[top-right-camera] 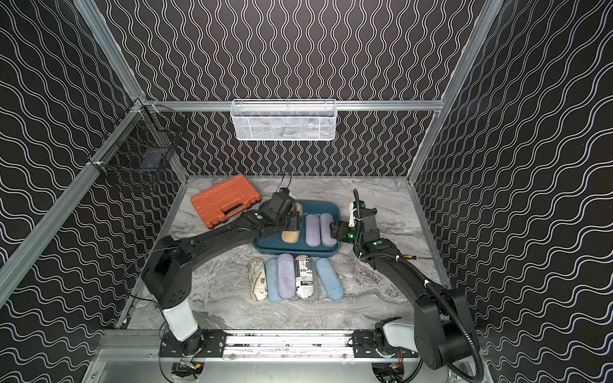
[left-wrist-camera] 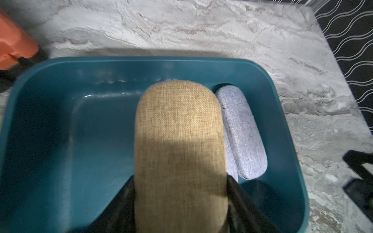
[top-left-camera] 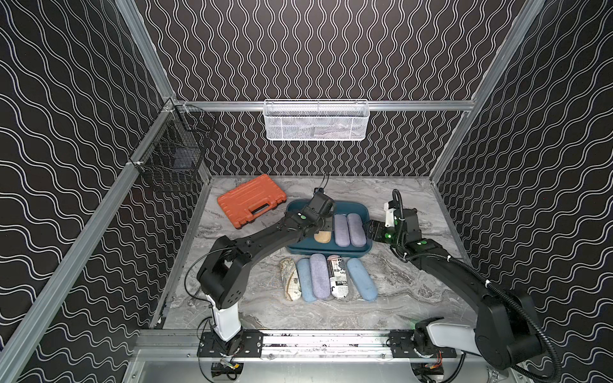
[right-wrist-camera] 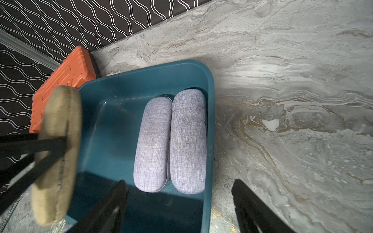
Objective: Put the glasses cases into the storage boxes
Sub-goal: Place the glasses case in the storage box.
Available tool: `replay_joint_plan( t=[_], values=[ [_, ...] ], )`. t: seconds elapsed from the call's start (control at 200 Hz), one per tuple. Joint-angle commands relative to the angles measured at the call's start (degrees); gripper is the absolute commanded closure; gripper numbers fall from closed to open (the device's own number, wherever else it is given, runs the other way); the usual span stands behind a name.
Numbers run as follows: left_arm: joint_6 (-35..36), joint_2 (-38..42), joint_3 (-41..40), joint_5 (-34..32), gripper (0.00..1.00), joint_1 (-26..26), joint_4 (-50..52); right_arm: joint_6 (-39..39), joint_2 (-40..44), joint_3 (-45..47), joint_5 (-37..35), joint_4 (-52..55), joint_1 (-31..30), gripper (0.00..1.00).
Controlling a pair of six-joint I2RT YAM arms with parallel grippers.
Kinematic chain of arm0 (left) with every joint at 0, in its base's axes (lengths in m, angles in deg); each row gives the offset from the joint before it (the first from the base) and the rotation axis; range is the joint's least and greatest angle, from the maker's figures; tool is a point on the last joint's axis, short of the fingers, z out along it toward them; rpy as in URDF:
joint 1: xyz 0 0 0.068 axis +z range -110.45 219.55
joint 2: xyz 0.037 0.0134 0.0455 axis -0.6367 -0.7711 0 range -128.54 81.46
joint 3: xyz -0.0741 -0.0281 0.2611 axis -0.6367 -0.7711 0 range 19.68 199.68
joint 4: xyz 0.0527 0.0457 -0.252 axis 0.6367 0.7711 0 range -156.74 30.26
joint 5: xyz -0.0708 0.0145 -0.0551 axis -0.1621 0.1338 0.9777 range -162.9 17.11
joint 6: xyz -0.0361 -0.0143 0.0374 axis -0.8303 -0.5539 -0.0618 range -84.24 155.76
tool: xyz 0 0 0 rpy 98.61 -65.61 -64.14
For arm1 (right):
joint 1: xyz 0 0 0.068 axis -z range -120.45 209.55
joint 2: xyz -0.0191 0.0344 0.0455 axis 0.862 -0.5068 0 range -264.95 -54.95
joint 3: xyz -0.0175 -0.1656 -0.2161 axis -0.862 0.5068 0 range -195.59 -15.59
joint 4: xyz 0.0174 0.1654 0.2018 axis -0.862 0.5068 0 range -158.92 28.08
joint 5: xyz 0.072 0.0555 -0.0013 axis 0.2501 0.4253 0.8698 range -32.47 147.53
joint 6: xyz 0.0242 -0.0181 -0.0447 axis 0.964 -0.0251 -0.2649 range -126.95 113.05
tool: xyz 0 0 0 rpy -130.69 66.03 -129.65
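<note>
Left gripper [left-wrist-camera: 180,201] is clamped tight on the tan glasses case [left-wrist-camera: 179,141], one black finger pressed to each long side. The case hangs over the open left part of the dark teal tray [left-wrist-camera: 141,59], its far end reaching toward the tray's back wall. The left wrist view shows its broad woven face, the right wrist view its seamed edge. Whether it touches the tray floor, I cannot tell.

Two lilac cases are already in the tray, the inner lilac case [right-wrist-camera: 153,145] and the outer lilac case [right-wrist-camera: 188,141]. They lie flat side by side, touching along their length, the outer one against the tray's right wall. The tan case sits just beside the inner one.

Over to the right gripper [top-left-camera: 372,228]: jaws apart, holding nothing, poised at the tray's right edge and pointing in over the lilac pair.

On the marble table [top-left-camera: 414,298], just in front of the tray, a row of five waits. From the left they are the map-print case [top-left-camera: 289,278], a light blue case [top-left-camera: 305,280], a third lilac case [top-left-camera: 320,277], the newspaper-print case [top-left-camera: 337,277] and a second light blue case [top-left-camera: 362,278], angled a little and slightly apart.

Behind the tray's left corner lies the orange tool case [top-left-camera: 251,200].
</note>
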Motion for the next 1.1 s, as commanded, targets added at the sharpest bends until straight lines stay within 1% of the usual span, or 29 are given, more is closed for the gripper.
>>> replay_joint_plan(
  t=[0.0,0.18,0.405,0.726,0.896,1.091],
  values=[
    [1.28,-2.35,1.20,1.29,0.43,0.45,-4.78,-0.32,-0.32,-0.34,-0.16,0.26,0.01,0.17],
    [1.01,-6.78,2.63,3.25,0.43,1.36,-6.99,-0.36,-0.80,0.02,-0.42,0.07,0.03,0.17],
    [0.84,-11.43,5.60,2.12,0.43,1.66,-5.98,-0.40,-1.19,-0.11,-0.53,0.01,0.23,0.17],
    [-1.40,-14.24,5.78,2.32,0.42,3.03,-6.42,-0.49,-2.59,-0.58,-0.27,-0.09,0.32,0.17],
    [-2.12,-15.40,5.84,3.65,0.42,3.30,-7.06,-0.42,-3.16,-0.80,-0.02,-0.32,0.37,0.17],
    [-2.61,-16.20,6.13,4.96,0.38,3.38,-7.68,-0.40,-3.42,-0.71,-0.01,-0.44,0.49,0.17]
  ],
)
